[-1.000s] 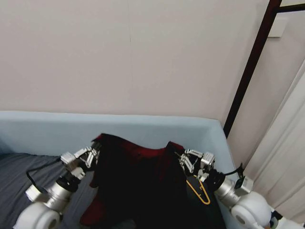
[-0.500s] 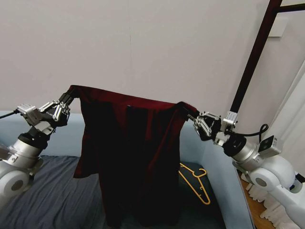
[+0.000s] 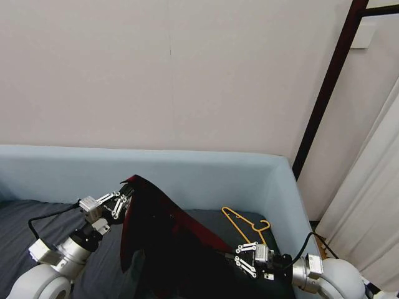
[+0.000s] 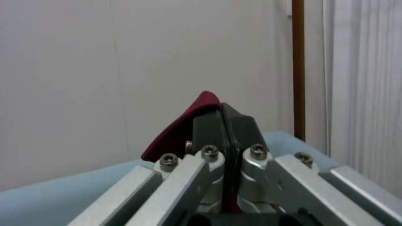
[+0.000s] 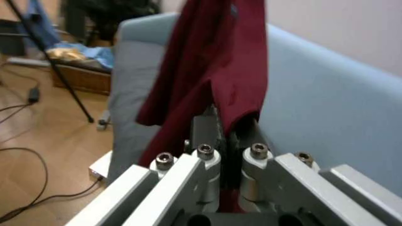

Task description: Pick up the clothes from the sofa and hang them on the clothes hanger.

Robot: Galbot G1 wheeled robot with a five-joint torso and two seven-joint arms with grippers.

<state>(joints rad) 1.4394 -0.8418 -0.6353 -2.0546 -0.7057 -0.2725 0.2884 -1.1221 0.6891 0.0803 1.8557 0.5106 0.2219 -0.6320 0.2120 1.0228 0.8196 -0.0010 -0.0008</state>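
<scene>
Garment (image 3: 163, 246) slanting from higher left gripper (image 3: 126, 190) down to right gripper (image 3: 239, 262), both jaws clamped on it

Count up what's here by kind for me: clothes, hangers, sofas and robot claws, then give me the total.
garment: 1
hanger: 1
sofa: 1
claws: 2, the left claw and the right claw, each shut on the garment
total: 5
</scene>
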